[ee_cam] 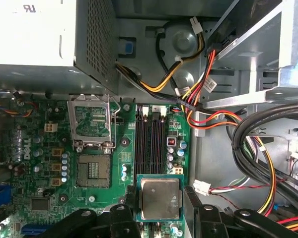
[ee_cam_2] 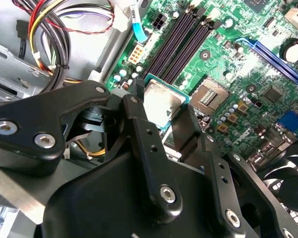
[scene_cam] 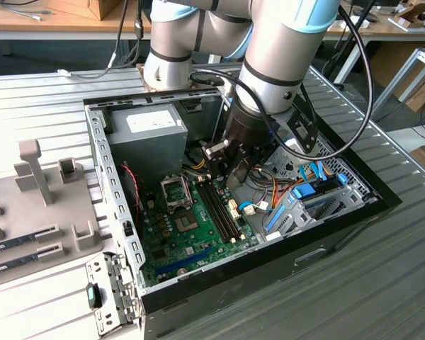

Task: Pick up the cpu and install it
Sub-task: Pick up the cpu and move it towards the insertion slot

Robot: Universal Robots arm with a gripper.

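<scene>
Silvery square cpu (ee_cam: 159,199) sits clamped in black pincer (ee_cam: 160,201) above green motherboard (ee_cam: 102,196).

dull metal cpu (ee_cam: 160,199), matt black claw (ee_cam: 161,206)

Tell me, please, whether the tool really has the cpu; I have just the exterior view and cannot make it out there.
Observer: Yes. In the first wrist view the tool is shut on the cpu, silvery top towards the camera.
Operator: Thank you. Is the socket free?
Observer: In the first wrist view the socket is empty, its contacts bare.
Operator: Is the cpu above it?
Observer: Not yet. In the second wrist view the cpu hangs over the end of the memory slots, off to one side of the socket.
</scene>
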